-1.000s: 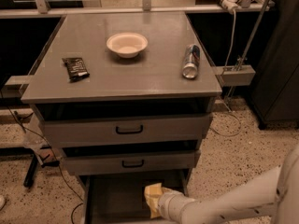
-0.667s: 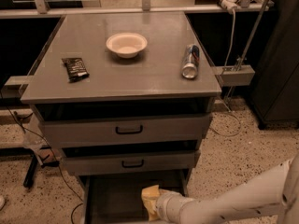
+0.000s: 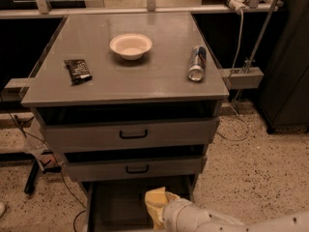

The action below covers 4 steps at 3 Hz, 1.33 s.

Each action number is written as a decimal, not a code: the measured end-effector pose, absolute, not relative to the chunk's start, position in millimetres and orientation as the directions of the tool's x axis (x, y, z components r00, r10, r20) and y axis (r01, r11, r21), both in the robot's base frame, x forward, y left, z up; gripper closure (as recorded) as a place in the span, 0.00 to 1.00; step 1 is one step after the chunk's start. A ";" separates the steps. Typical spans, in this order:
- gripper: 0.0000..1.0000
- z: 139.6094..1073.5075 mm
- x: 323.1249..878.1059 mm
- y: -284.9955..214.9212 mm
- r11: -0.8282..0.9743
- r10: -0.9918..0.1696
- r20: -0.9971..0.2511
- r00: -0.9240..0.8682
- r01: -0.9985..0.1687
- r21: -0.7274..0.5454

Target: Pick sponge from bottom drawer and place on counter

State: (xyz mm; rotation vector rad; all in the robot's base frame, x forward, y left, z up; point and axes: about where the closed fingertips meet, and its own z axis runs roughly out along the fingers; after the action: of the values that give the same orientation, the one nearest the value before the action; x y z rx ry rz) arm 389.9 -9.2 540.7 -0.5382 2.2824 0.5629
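Pale-yellow sponge (image 3: 155, 201) lies at the gripper (image 3: 164, 210) inside the bottom drawer (image 3: 116, 208), lower centre; its hold cannot be told, so a weak hold risks a drop, or a snag under the middle drawer (image 3: 96, 170).

Gripper (image 3: 157, 206) has edged a touch left, low by the right side of the drawer (image 3: 116, 207). It has risen, my forearm (image 3: 270, 224) lying nearly level now.

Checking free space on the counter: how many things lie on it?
3: bowl at back centre, can at right, dark packet at left. The gripper is low at the open bottom drawer.
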 end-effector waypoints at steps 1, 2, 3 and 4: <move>1.00 565.6 397.8 -6.6 0.818 -0.226 -0.757 -0.614 -0.542 0.195; 1.00 578.0 407.9 -1.5 0.815 -0.199 -0.783 -0.590 -0.543 0.202; 1.00 629.3 426.7 19.3 0.794 -0.189 -0.835 -0.518 -0.581 0.180; 1.00 699.9 446.0 37.6 0.782 -0.215 -0.876 -0.431 -0.614 0.110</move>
State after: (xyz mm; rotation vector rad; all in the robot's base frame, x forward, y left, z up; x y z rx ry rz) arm 446.0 37.6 699.9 -0.6202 2.0068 0.5196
